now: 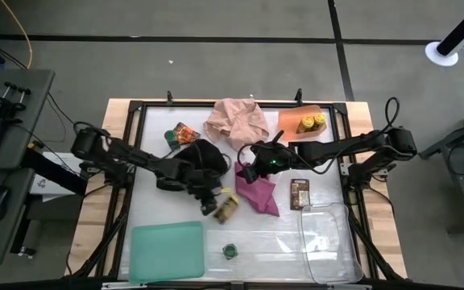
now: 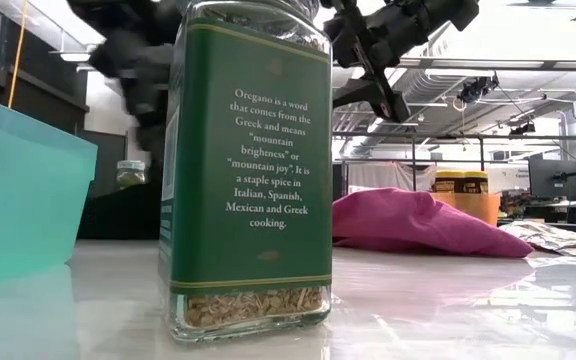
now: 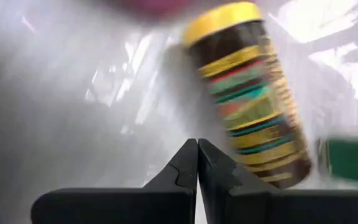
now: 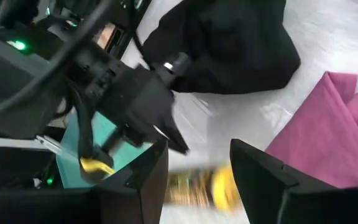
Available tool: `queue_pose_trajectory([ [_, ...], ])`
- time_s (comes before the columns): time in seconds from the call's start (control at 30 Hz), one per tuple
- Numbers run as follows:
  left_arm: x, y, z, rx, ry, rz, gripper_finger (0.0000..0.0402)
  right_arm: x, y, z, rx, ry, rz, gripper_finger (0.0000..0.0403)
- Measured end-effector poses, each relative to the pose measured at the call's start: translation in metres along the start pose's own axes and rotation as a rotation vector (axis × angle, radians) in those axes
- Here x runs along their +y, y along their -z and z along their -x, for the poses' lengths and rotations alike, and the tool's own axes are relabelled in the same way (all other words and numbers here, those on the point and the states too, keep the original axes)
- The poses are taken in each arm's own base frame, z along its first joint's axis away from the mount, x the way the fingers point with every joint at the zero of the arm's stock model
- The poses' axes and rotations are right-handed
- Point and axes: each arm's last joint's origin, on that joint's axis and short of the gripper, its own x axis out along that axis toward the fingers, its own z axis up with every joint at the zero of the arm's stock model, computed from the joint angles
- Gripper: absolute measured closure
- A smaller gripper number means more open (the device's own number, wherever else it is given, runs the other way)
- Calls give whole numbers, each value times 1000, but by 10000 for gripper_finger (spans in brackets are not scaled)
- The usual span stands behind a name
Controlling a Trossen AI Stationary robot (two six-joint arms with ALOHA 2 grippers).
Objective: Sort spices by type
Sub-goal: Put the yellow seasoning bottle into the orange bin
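A white-topped table (image 1: 167, 217) with a pale wooden rim stands on a grey floor; a desk with a keyboard and mouse sits off to one side. Seen from table height, the room behind has ceiling pipes, bright lights and monitors.

On the table lie a black cloth (image 1: 204, 153), a pink cloth (image 1: 236, 119), a magenta cloth (image 1: 258, 193), a green tray (image 1: 166, 250), a clear tray (image 1: 325, 242) and an orange tray (image 1: 292, 121).

Two yellow-lidded jars (image 1: 312, 122) stand in the orange tray. A third yellow-lidded jar (image 1: 227, 207) lies on its side between the black and magenta cloths, just past the tip of the left hand (image 1: 209, 208), whose fingers are pressed together and hold nothing. The right hand (image 1: 248, 171) hovers over the magenta cloth with its fingers apart and nothing between them.

A green-lidded jar (image 1: 230, 251) stands near the front edge, beside the green tray. A brown packet (image 1: 300, 193) lies flat by the clear tray.

Near the black cloth, another green-lidded jar (image 1: 170, 137) and an orange packet (image 1: 187, 134) are partly hidden by the left arm and hard to make out.
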Motion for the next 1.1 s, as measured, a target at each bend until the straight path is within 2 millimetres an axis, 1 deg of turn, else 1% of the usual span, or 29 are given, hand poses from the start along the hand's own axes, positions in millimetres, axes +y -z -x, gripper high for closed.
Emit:
queue_pose_trajectory([
  [0.1, -5, -23, -4, -33, -4, -45, 402, 0, -2, 3, -3, 3, 2, 235],
  [0.13, -4, -31, -2, -36, -12, -62, 402, 0, -3, 6, -3, 1, 2, 235],
  [0.2, 4, -40, 5, -9, -61, -90, 402, 0, -4, 14, 4, -2, 5, 235],
  [0.27, 14, -46, 19, 3, -115, -118, 402, 3, -6, 25, 7, -15, 8, 235],
  [0.33, 24, -50, 42, -12, -185, -135, 402, 8, -5, 36, 11, -52, 36, 235],
  [0.4, 35, -50, 65, -52, -253, -137, 402, 15, 2, 45, 37, -91, 81, 235],
  [0.5, 50, -45, 96, -130, -304, -102, 402, 26, 21, 51, 117, -138, 179, 235],
  [0.6, 58, -35, 123, -231, -302, -34, 402, 37, 46, 51, 208, -178, 244, 235],
  [0.73, 64, -15, 141, -293, -286, 64, 402, 49, 82, 53, 391, -249, 275, 236],
  [0.83, 65, -3, 148, -335, -280, 114, 402, 55, 112, 57, 503, -260, 314, 246],
  [0.9, 67, 5, 148, -338, -287, 147, 402, 56, 133, 57, 550, -228, 354, 270],
  [0.97, 67, 8, 149, -355, -289, 165, 402, 55, 151, 53, 579, -189, 377, 307],
  [1.07, 69, 11, 147, -356, -291, 184, 401, 50, 168, 38, 609, -132, 383, 380],
  [1.1, 70, 12, 145, -345, -297, 188, 402, 48, 173, 31, 621, -110, 379, 391],
])
